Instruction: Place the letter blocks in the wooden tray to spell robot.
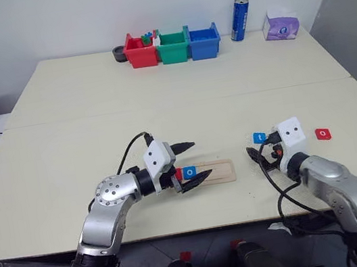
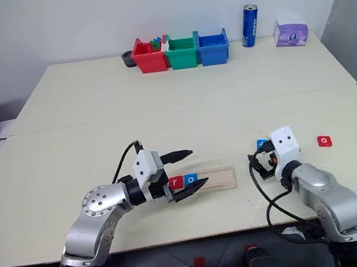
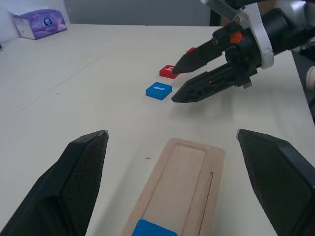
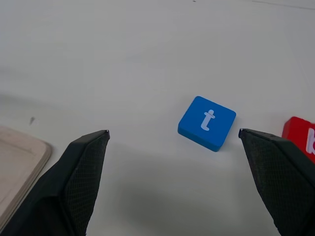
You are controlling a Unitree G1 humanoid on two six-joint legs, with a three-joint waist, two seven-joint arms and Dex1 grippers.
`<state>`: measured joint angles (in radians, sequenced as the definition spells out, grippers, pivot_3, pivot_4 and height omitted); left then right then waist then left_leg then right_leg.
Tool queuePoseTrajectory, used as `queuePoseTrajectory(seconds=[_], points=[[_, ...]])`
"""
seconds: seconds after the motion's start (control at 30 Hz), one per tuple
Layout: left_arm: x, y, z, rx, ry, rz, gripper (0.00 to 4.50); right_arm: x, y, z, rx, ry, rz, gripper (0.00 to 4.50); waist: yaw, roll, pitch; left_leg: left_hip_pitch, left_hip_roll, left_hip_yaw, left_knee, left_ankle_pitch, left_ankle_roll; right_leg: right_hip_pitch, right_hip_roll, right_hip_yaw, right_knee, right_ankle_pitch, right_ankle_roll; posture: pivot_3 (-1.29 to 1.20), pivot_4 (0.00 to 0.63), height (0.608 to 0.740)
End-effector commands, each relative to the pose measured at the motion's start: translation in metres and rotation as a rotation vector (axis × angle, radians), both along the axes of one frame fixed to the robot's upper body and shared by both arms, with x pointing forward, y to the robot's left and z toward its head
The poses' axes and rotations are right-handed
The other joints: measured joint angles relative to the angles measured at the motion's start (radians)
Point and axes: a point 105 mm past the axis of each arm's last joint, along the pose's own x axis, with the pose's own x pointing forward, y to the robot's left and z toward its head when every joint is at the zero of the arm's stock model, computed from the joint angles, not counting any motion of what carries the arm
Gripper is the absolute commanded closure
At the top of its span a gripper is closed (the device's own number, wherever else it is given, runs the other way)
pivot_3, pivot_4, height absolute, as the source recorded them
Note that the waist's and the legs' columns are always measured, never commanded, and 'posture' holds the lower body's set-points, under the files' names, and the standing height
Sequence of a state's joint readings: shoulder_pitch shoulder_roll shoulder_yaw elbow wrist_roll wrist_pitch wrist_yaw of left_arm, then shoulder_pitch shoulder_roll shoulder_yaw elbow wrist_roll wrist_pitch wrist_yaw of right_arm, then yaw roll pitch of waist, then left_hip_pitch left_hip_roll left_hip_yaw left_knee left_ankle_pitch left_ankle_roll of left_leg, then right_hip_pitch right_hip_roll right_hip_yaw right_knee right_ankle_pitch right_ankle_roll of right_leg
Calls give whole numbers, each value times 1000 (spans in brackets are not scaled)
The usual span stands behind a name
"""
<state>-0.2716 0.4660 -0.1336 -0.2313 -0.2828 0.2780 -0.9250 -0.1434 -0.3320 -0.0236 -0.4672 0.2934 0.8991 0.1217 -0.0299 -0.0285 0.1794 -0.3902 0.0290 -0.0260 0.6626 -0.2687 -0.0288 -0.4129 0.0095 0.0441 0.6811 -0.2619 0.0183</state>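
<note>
Left gripper [image 2: 183, 172] is hovering over the wooden tray [image 2: 222, 178], fingers spread, empty. Right gripper [image 3: 178, 83], fingers released, is framing the t block [image 4: 206, 123] beyond the tray; right wrist view reveals its letter.

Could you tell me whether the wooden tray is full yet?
Not full. The wooden tray holds two letter blocks at one end; the rest is bare.

1. A white lowercase "t" is showing on the blue letter block [image 4: 206, 123], lying on the table.
2. A white "o" is showing on the red block [image 1: 322, 133], lying at the table's 3 o'clock edge.
3. A white "o" is showing on the blue block [image 1: 188, 171] sitting in the wooden tray [image 1: 222, 170].
</note>
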Motion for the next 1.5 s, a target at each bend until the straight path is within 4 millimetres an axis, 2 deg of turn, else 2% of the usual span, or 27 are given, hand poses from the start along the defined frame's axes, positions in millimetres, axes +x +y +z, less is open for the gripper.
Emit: queuePoseTrajectory(seconds=[0.03, 0.3, 0.67, 0.83, 0.9, 1.03, 1.2, 1.3, 1.5], points=[[-2, -4, 9, 5, -52, -12, 94, 6, -6, 7, 6, -27, -100, 0, 0, 0, 0, 0, 0, 0, 0, 0, 0, 0, 0, 0, 0, 0, 0, 0, 150, 740], [-8, -1, 5, 16, -40, -13, 94, 18, -5, 1, 20, -4, -205, 0, -1, 0, 0, 0, 0, 1, 0, 0, 0, 0, 0, 0, -1, 0, 0, 0, 150, 740], [-7, -1, 7, 35, -45, -5, 94, 28, 3, -5, 25, 11, -216, 0, -1, 0, 0, 0, 0, 1, 0, 0, 0, 0, 0, 0, -1, 0, 0, 0, 150, 740], [-6, -2, 8, 37, -47, -10, 94, 31, 0, -6, 12, 11, -232, 0, -2, 0, 0, 0, 0, 1, 0, 0, 0, 0, 0, 0, -1, 0, 0, 0, 150, 740], [-6, -1, 9, 37, -47, -10, 94, 28, -4, -2, 7, 4, -240, 0, -2, 0, 0, 0, 0, 1, 0, 0, 0, 0, 0, 0, -1, 0, 0, 0, 150, 740], [-6, 1, 11, 37, -45, -6, 94, 10, -16, 10, 4, -1, -255, 0, 0, 0, 0, -1, 0, 0, -1, 0, 0, 0, 0, 0, -1, 0, 0, 0, 150, 740], [-6, -2, 10, 24, -35, -19, 94, -17, -12, 20, 7, 21, -233, 0, 0, 0, 0, -2, 0, 0, -1, 0, 0, -2, -1, 0, -1, 0, 0, 0, 150, 740], [-9, -10, 11, 11, -33, -48, 94, -20, -20, 25, -15, 13, -266, 0, -2, 1, 0, -2, 0, 0, -1, 0, 0, -2, 0, 0, -1, 0, 0, 0, 150, 740], [-9, -22, 13, -4, -36, -95, 94, -15, -38, 19, -19, 14, -362, 0, -2, 1, 0, -2, -1, 1, -1, 0, 0, -2, 0, 0, -1, 0, 0, 0, 150, 740]])
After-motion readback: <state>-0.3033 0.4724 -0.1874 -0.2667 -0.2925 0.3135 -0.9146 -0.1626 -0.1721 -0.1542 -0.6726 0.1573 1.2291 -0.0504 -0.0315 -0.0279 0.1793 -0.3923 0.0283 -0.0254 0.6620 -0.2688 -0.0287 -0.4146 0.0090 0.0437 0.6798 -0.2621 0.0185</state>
